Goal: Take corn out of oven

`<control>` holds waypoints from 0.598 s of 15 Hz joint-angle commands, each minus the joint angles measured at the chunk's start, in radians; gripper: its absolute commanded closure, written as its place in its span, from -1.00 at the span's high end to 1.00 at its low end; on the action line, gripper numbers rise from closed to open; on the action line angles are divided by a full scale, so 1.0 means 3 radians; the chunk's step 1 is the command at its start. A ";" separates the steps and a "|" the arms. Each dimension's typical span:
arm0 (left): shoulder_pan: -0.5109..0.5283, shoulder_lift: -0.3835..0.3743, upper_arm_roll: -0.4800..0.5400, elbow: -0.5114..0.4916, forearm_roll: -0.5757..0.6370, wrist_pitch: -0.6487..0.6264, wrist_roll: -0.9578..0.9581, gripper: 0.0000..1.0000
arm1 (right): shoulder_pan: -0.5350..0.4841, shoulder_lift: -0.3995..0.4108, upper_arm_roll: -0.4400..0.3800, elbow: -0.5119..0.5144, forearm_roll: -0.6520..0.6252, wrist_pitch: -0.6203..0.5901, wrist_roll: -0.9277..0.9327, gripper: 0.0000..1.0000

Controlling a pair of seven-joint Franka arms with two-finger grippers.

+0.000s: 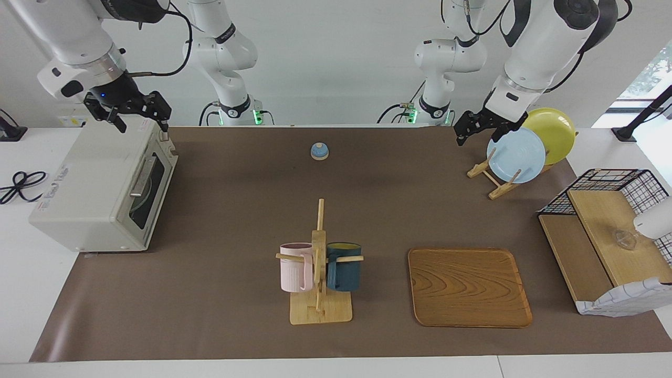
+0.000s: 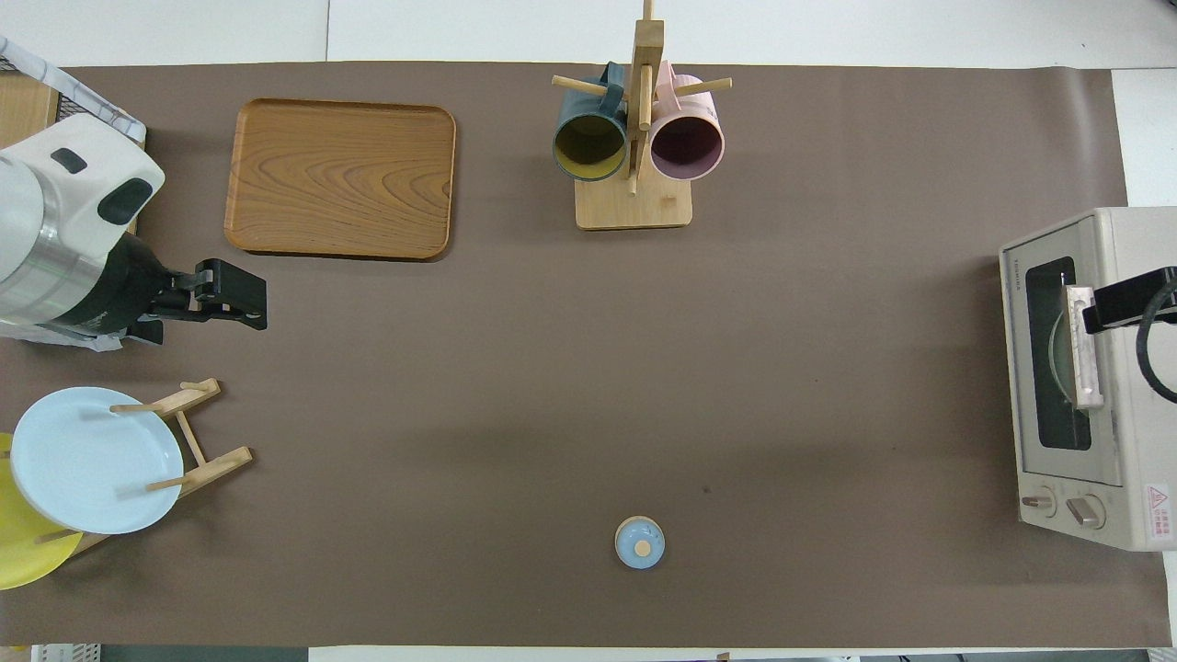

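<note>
The off-white oven (image 1: 89,184) (image 2: 1140,432) stands at the right arm's end of the table, its dark glass door shut and the metal bar handle (image 1: 143,176) across it. The corn is hidden; through the glass only a dim round shape shows. My right gripper (image 1: 143,123) (image 2: 1094,317) hangs open over the oven's top edge above the door, holding nothing. At the left arm's end my left gripper (image 1: 480,134) (image 2: 257,302) is up in the air beside the plate rack, open and empty.
A wooden mug rack (image 1: 319,262) with a pink and a dark teal mug stands mid-table, a wooden tray (image 1: 469,286) beside it. A small blue bell (image 1: 319,151) lies nearer the robots. A plate rack holds a light blue plate (image 1: 516,155) and a yellow plate (image 1: 551,134). A black wire basket (image 1: 614,184) sits at the left arm's end.
</note>
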 commanded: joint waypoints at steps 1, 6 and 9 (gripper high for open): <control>0.0030 -0.0064 -0.0013 -0.0047 -0.0037 0.0001 -0.0002 1.00 | -0.0003 -0.0035 -0.0011 -0.0019 0.0066 -0.0011 0.0026 1.00; 0.0035 -0.0064 -0.0008 -0.0047 -0.0037 -0.0014 0.0003 1.00 | -0.0003 -0.0035 -0.0016 -0.0019 0.0066 -0.0006 0.0042 1.00; 0.0035 -0.0064 -0.0008 -0.0042 -0.0037 0.0001 -0.0002 1.00 | -0.0003 -0.0040 -0.0011 -0.0024 0.0066 -0.0056 0.0011 1.00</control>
